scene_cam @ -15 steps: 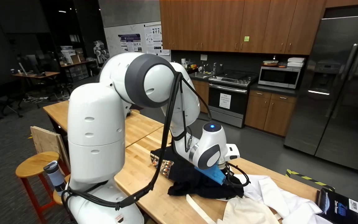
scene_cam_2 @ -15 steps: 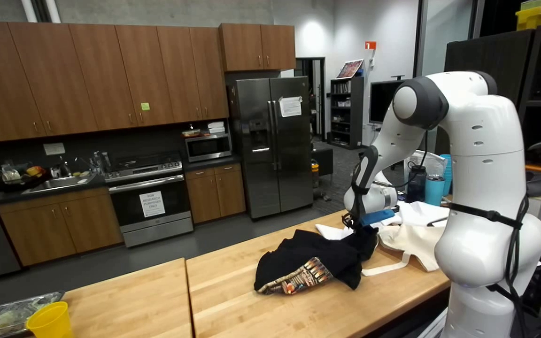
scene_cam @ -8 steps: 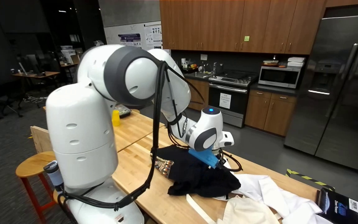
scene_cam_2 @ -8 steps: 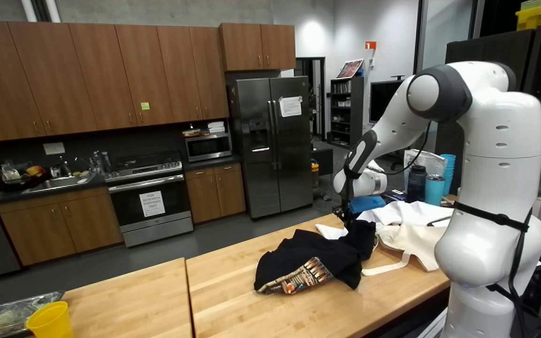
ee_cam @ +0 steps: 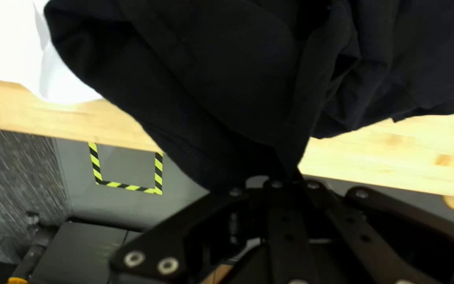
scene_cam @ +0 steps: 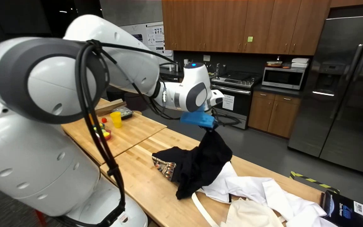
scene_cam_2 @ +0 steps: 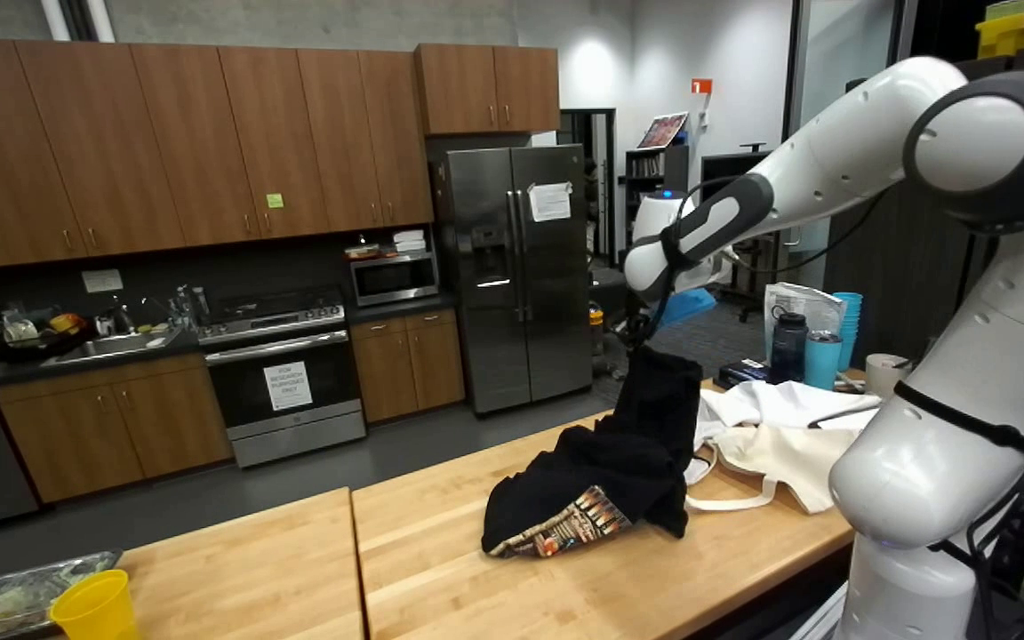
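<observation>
In an exterior view, holds the gathered top of a black cloth pinched in the claw, raised above the counter. Slopes from a printed panel, low at picture left, up to a peak at the claw, along a long axis rising left to right. Droops at a lower corner just beside a cream strap. Overlaps a white cloth on the right, with a cream cloth near it and a black box farther along. Past the counter's far edge, drops to the floor, with the stove and the fridge well back.

In an exterior view, stretches left from the printed panel to a seam in the counter, then on to a yellow cup well apart. Closes in on the right with the white cloth, the cream cloth, a dark bottle and the arm. Turns the printed panel toward the camera and points the narrow, pinched end of the black cloth steeply upward.

In the wrist view, spreads the black cloth out from the claw, broad across the top and tapering to the grip. Shows the counter's edge to either side of the cloth, and beyond it the floor and yellow-and-black tape. Hard to tell the claw's place over that edge.
</observation>
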Available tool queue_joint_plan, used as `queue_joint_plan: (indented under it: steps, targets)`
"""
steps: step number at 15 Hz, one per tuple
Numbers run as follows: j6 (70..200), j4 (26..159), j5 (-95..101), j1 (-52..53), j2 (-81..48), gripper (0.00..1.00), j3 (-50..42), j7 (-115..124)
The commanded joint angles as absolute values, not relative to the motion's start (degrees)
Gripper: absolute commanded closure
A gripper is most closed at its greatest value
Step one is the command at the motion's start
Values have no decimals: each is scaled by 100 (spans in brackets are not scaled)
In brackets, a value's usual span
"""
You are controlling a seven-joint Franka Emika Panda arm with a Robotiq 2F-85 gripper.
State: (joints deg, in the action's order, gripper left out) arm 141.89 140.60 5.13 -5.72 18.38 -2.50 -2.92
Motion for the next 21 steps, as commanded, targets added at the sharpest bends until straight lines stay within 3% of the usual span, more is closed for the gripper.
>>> queue_joint_plan:
  steps: [1, 8, 15, 16, 17, 18, 21]
  targets:
    - [13721, 13655, 335, 49, 2054, 100, 86, -542]
    - [13358, 12398, -258, 1282, 540, 100, 899, -993]
    - [13118, 11206, 38, 1484, -1118, 100, 1374, -1552]
    - [13088, 11075, 131, 1462, -1389, 74, 1372, -1609]
    - [13154, 11482, 1, 1447, -918, 72, 1404, -1421]
    - [13169, 11425, 21, 1444, -1057, 94, 1409, -1417]
    - [13203, 11418, 21, 1443, -1116, 74, 1412, -1415]
